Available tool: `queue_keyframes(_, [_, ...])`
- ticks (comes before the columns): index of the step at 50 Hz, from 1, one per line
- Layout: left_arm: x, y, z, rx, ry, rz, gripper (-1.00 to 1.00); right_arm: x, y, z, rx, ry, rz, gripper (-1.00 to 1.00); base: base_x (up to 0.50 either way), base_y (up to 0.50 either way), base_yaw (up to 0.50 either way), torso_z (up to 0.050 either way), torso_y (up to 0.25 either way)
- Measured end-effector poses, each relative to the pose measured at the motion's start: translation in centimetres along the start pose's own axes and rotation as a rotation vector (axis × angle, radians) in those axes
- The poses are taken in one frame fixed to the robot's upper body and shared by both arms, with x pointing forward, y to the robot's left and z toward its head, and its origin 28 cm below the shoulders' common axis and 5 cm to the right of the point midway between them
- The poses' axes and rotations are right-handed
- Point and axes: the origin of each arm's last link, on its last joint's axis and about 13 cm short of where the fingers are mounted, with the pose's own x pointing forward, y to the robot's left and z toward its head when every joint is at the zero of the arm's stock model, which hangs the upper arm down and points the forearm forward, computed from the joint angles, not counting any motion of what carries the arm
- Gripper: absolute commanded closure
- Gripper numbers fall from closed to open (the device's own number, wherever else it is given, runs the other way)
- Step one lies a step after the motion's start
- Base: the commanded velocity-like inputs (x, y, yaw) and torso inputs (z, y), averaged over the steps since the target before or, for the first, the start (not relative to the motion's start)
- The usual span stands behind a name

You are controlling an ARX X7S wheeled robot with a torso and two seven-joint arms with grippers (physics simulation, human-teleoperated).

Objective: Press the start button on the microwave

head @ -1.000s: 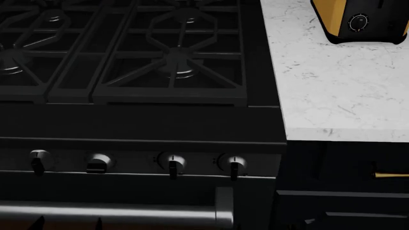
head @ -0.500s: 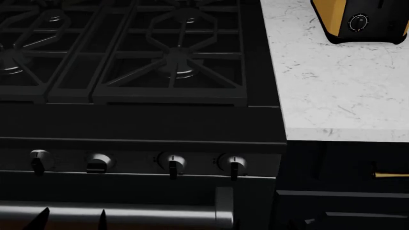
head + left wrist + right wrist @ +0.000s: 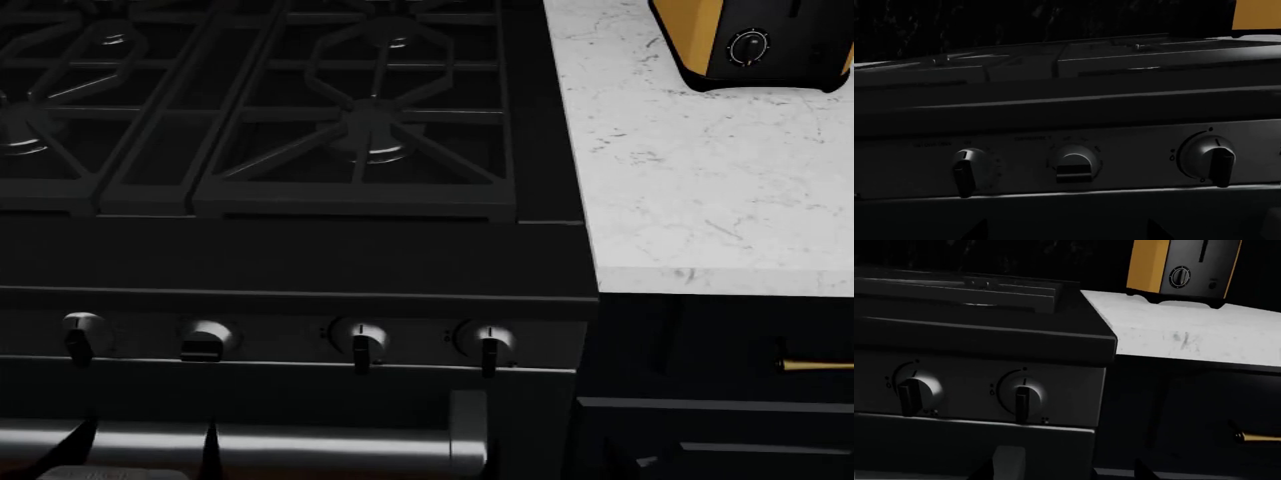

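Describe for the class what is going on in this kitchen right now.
The robot faces a gas stove beside a white counter holding a yellow toaster. No microwave shows in any view, so the start button is not yet pressed. The left end effector sits open and empty, low in front of the stove knobs.

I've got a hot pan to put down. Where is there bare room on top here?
The white marble counter lies bare between the stove's right edge and the yellow toaster at the back, forward to its front edge. The stove top is crowded with black grates; its front strip above the knobs is narrow.
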Motion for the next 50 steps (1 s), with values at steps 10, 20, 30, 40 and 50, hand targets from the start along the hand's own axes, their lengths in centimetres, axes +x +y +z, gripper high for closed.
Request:
queue_keyframes(10, [1.9, 0.4, 3.1, 0.013, 0.021, 0.023, -1.0, 0.8, -0.4, 2.9, 0.005, -0.047, 0.01, -1.0, 0.0, 0.0, 0.0, 0.0, 0.0])
queue_keyframes(20, [3.4, 1.1, 7.2, 0.011, 0.018, 0.008, -1.0, 1.5, -1.2, 6.9, 0.001, -0.081, 0.03, -1.0, 0.08, 0.0, 0.0, 0.0, 0.0])
queue_keyframes(30, [3.8, 1.3, 9.2, 0.007, 0.005, -0.012, -1.0, 1.4, -1.4, 9.2, 0.002, -0.119, 0.063, -1.0, 0.44, 0.0, 0.0, 0.0, 0.0])
queue_keyframes(40, [3.8, 1.3, 9.8, 0.006, -0.006, -0.029, -1.0, 1.3, -1.3, 9.9, 0.01, -0.141, 0.088, -1.0, 0.49, 0.0, 0.0, 0.0, 0.0])
queue_keyframes(50, [3.9, 1.3, 9.9, 0.006, -0.012, -0.037, -1.0, 1.2, -1.1, 10.4, 0.018, -0.153, 0.106, -1.0, 0.49, -0.01, 0.0, 0.0, 0.002])
